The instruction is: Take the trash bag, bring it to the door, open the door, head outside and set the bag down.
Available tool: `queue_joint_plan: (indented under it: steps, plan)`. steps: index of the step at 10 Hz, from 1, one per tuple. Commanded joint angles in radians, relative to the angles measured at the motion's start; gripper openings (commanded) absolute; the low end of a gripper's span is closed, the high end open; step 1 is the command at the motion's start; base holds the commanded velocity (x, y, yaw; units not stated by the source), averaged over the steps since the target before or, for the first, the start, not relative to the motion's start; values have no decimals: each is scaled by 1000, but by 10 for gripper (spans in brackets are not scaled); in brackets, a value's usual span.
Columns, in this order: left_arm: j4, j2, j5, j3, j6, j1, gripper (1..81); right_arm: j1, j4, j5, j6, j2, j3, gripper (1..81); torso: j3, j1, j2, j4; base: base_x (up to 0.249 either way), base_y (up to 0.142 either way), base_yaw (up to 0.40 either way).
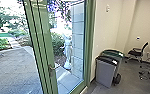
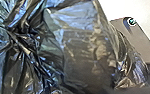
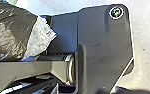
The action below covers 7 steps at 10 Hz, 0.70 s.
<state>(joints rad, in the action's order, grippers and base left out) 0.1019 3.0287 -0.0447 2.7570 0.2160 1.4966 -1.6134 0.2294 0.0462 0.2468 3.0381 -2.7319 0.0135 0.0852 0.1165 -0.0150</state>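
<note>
One dark trash bag (image 2: 86, 55), its neck gathered, shows large in the left wrist view, close by the robot's plate (image 3: 103, 50). Whether either gripper is clenched or released, I cannot tell. Ahead, at about eleven o'clock, stands the green-framed glass door (image 1: 46, 50) with its handle (image 1: 51, 67); a grey bin (image 1: 106, 73) sits near one o'clock. Carrying looks nearly done, and the door seems shut. Opening it calls for careful alignment with that handle, keeping the bag off the frame.
</note>
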Motion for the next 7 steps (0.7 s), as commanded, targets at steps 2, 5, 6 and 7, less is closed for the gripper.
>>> queue_joint_plan:
  steps: [2, 5, 6, 7]
  plan:
    - [10, 12, 45, 4, 10, -57, 10, 31, 1, -40, 2, -2, -1, 811, 0, 0, 0, 0, 160, 0, 0]
    - [7, 10, 42, 4, 10, -57, 10, 36, 1, -42, 2, -2, -1, 811, 0, 0, 0, 0, 160, 0, 0]
    - [9, 10, 43, 6, 10, -57, 10, 37, 1, -42, 2, 0, -1, 811, 0, 0, 0, 0, 160, 0, 0]
    - [9, 10, 43, 6, 10, -57, 10, 39, 2, -43, 0, 0, -1, 811, 0, 0, 0, 0, 160, 0, 0]
